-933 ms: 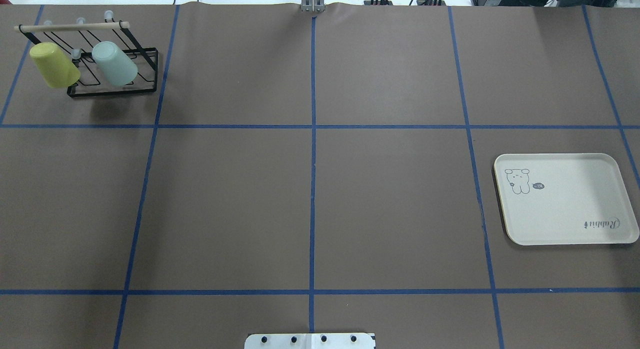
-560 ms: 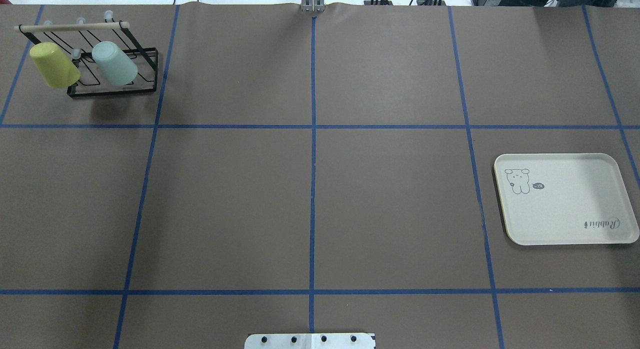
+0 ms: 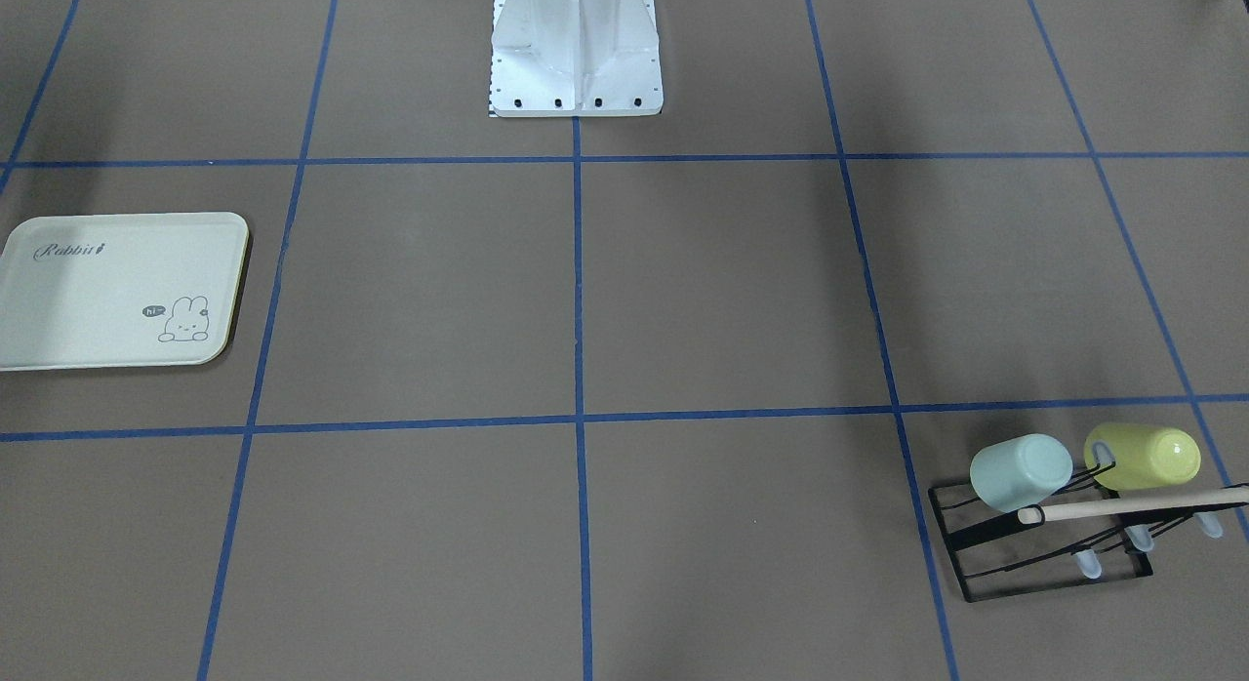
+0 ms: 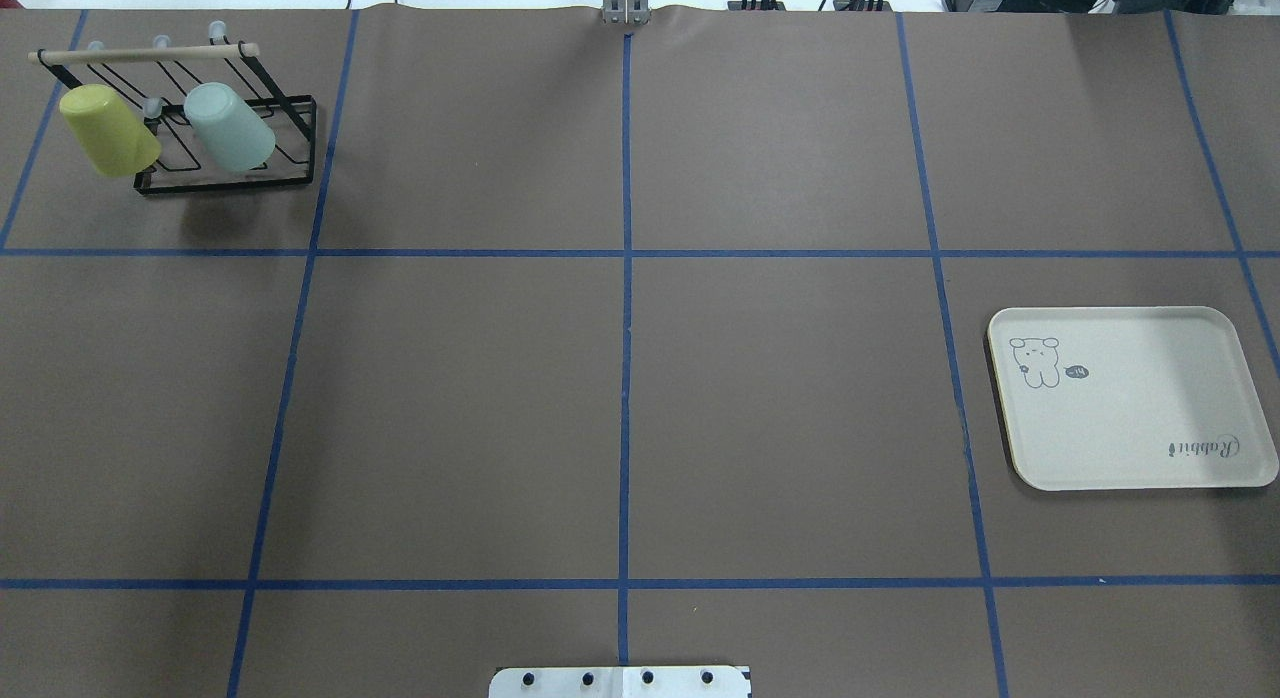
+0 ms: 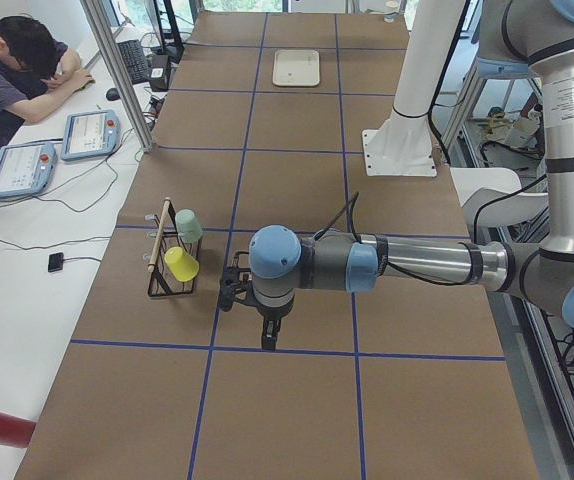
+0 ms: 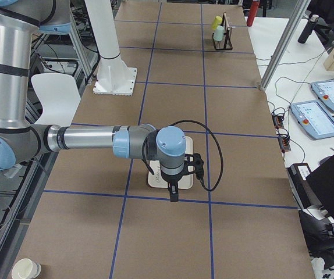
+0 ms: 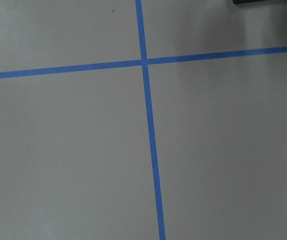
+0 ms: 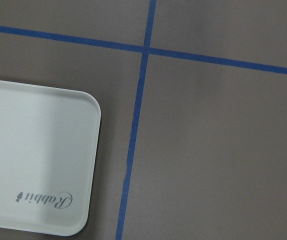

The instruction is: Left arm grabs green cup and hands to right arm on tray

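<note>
Since the left gripper [image 5: 265, 342] shows only in the side view from the table's left end, I cannot tell whether its fingers stand spread or closed. It hangs above the brown table [image 4: 780, 408] at the end of the left arm [image 5: 417, 265], which reaches out level, and it points straight down.

Out from this claw, on the side away from the robot's base, a black wire rack [image 4: 222, 185] stands on the table. The green cup [image 4: 230, 128] sits on it, tilted over a prong, apart from the claw. Just beside it on the same rack is a yellow-green cup [image 4: 108, 130], tilted the same way. Under the claw, the wrist camera sees bare table and a crossing of blue tape lines [image 7: 144, 62].

The right gripper [image 6: 172, 195] also shows only in a side view, so its opening cannot be told either. It too points straight down from the right arm [image 6: 85, 139]. The tray [image 4: 1130, 418] lies flat on the table below it. In the wrist view, the tray's rounded corner with the "Rabbit" lettering sits to one side and a tape crossing just beyond. From this claw the green cup is well apart, at the far end of the table.
</note>
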You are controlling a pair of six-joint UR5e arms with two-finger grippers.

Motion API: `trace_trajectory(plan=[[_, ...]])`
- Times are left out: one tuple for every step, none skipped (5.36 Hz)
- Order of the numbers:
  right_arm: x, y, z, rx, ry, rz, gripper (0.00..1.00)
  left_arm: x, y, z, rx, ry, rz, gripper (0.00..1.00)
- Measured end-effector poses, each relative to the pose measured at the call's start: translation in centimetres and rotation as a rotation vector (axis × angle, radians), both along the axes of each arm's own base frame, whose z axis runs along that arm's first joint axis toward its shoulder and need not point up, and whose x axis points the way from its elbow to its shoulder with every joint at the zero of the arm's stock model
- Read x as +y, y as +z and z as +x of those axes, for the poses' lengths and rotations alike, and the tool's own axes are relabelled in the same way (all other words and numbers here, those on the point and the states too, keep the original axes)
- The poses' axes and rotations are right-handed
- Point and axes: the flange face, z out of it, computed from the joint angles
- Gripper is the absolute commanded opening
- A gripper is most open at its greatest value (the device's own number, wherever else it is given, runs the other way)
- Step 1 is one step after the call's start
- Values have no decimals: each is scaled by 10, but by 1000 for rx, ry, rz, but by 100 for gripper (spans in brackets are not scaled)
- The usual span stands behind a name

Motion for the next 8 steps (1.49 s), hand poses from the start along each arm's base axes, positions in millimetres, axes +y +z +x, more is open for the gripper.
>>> trace_trajectory(plan=[[-6,-8,0,1,2,43,100,-4,-6,0,4,-1,16,100],[-7,-10,0,-6,2,57,100,-12,-13,0,6,1,55,100],[-8,-10,-1,-17,0,60,100,-23,-20,1,7,4,109,100],[-9,-10,-2,-24,-3,71,100,-35,-24,3,11,8,151,100],[-10,-10,-3,-28,-6,94,100,-45,-28,3,14,11,172,100],[-11,-11,-6,-32,-13,127,100,-58,-34,3,14,12,200,100],[-15,-15,-12,-34,-26,158,100,-72,-46,7,14,19,246,100],[-25,-25,-24,-35,-53,194,100,-91,-65,25,15,54,295,100]])
